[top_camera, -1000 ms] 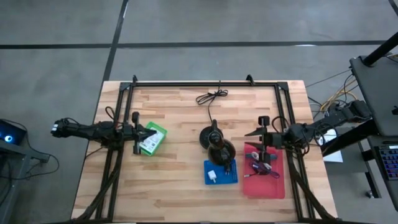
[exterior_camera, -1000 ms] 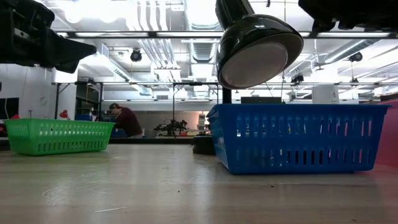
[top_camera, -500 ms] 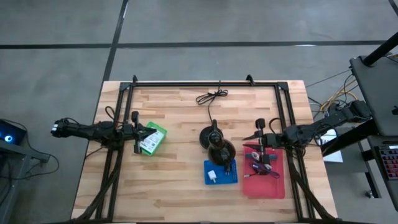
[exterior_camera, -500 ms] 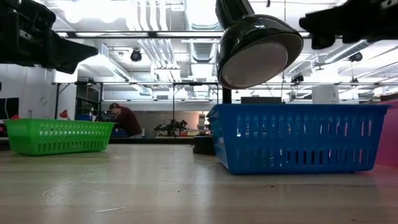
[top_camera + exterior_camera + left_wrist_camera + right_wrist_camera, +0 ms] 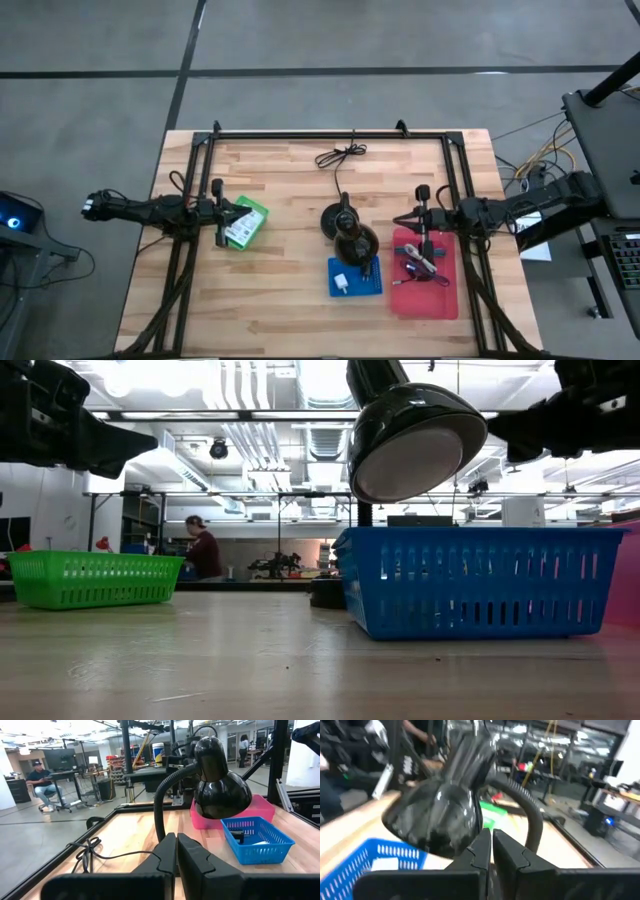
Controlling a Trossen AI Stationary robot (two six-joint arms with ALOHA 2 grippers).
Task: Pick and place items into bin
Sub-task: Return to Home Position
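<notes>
My left gripper (image 5: 237,212) hangs shut above the green bin (image 5: 246,222) on the table's left; its fingers meet in the left wrist view (image 5: 176,842). My right gripper (image 5: 408,216) is shut too (image 5: 490,840) and hovers over the far left corner of the pink bin (image 5: 440,300). That bin holds a purple tool and tangled cables (image 5: 420,265). The blue bin (image 5: 368,288) holds a small white item (image 5: 342,285). Both grippers hold nothing.
A black gooseneck lamp (image 5: 346,232) stands between the bins, its shade over the blue bin's far edge (image 5: 415,435). A coiled black cord (image 5: 340,155) lies near the far edge. A black frame (image 5: 330,134) rims the table. Bare wood lies along the near edge.
My right gripper has come down lower over the pink bin and drawn back a little toward the table's right edge, closing shut. My left arm has kept still. A person in the room behind has shifted.
</notes>
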